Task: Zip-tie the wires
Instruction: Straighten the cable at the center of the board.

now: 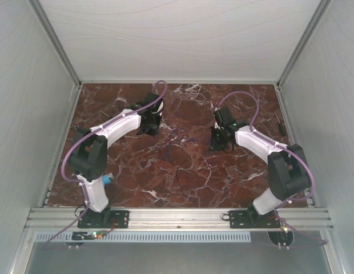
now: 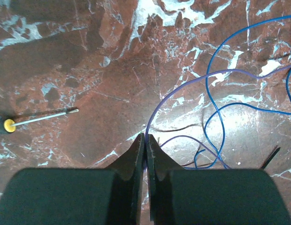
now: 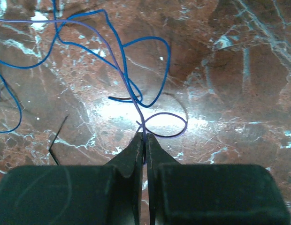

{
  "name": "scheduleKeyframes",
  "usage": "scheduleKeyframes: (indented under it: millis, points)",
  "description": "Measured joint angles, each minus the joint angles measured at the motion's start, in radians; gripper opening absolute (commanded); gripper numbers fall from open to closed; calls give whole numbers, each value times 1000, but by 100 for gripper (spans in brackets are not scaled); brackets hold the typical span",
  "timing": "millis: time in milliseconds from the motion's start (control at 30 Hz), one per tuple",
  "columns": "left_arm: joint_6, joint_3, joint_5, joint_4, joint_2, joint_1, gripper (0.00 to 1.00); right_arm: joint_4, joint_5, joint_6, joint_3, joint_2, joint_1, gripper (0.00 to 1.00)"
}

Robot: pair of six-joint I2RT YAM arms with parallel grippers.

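The wires here are hair-thin blue [image 2: 216, 108] and purple [image 2: 183, 86] strands, looping loosely on the marble. My left gripper [image 2: 146, 138] is shut on the purple wire, which rises from its tips. My right gripper [image 3: 145, 137] is shut on a purple wire [image 3: 117, 61] just below a small loop; blue wire [image 3: 155, 89] curls beyond it. In the top view the left gripper [image 1: 149, 129] and the right gripper [image 1: 220, 142] face each other, low over the table. A thin black strip, likely the zip tie [image 2: 272, 156], lies flat; it also shows in the right wrist view [image 3: 58, 132].
A small whitish wire tangle [image 1: 194, 90] lies at the table's back edge. A screwdriver with a yellow-tipped handle [image 2: 40, 118] lies left of the left gripper. A small blue object [image 1: 108, 178] sits by the left arm's base. Enclosure walls surround the table.
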Motion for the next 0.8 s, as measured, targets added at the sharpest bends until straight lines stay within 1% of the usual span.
scheduleKeyframes:
  millis: [167,333,400,567,700,800]
  points:
    - [-8,-28,35,3,0,0,0,1,12,5,-6,9,-18,0]
    - [-14,-56,64,3,1,0,0,6,13,10,-6,25,-31,8]
    - [-14,-58,69,3,2,0,2,11,13,13,-6,34,-35,10]
    - [-19,-58,76,3,6,0,13,14,8,15,-5,50,-37,15]
    - [-23,-58,79,2,7,0,24,19,-2,16,-5,50,-39,22]
    - [-26,-58,80,1,7,0,34,21,-11,15,-5,50,-43,30]
